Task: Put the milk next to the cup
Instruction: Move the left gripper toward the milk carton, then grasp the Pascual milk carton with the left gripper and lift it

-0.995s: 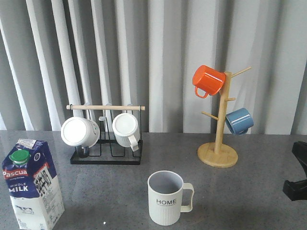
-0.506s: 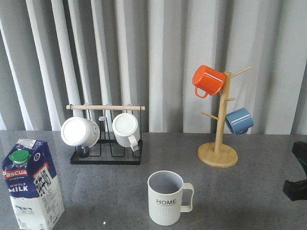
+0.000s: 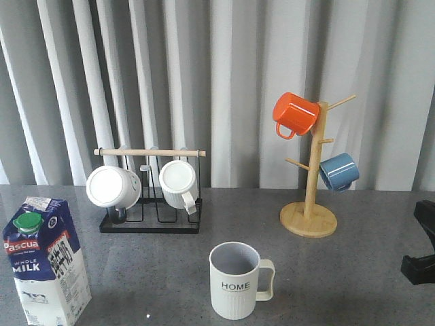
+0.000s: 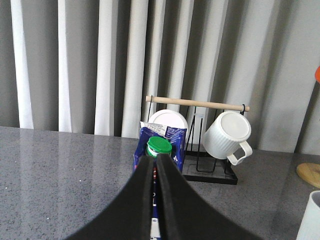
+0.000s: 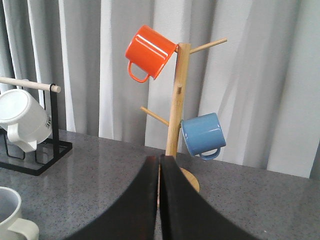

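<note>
The right tool point(image 5: 159, 165) has its two black fingers pressed together, holding nothing. Behind it, a wooden mug tree point(image 5: 176, 107) stands on the grey tabletop point(image 5: 100, 165), carrying an orange mug point(image 5: 149, 52) high and a blue mug point(image 5: 202, 136) lower.

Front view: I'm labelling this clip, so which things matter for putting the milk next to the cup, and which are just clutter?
Part of the job:
- milk, standing at the table's left edge
- cup lettered HOME, front centre

Just standing about:
- black rack with two white mugs
- wooden mug tree
- orange mug
- blue mug
</note>
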Motion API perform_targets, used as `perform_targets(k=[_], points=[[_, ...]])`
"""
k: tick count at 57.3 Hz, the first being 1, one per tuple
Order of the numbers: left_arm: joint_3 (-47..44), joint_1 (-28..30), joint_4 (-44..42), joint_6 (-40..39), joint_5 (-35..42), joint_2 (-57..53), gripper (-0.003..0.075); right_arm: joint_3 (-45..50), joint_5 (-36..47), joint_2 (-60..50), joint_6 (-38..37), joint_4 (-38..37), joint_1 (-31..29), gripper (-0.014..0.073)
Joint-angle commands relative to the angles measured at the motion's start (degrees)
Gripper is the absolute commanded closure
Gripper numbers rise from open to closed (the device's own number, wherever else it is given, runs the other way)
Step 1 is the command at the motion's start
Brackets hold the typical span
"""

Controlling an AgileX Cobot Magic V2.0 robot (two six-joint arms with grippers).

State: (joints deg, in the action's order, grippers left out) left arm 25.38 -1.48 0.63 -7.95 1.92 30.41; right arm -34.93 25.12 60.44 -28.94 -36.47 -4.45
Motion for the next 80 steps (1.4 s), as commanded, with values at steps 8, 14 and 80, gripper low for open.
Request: perform_targets(k=[8, 14, 80], points=[[2.01, -0.27, 0.14, -0.93, 3.38, 0.36, 0.0713, -1.63, 3.48, -0.96, 0.44, 0.52, -0.36, 0.0600], [2.01, -0.27, 0.14, -0.93, 3.25, 0.36, 0.0711, -1.63, 3.48, -0.96, 0.44, 0.52, -0.36, 0.0600], [15.30, -0.97, -14.42, -7.90, 24.02, 39.08, 0.0019, -1.63, 3.60, -0.96, 0.44, 0.52, -0.36, 0.0600]])
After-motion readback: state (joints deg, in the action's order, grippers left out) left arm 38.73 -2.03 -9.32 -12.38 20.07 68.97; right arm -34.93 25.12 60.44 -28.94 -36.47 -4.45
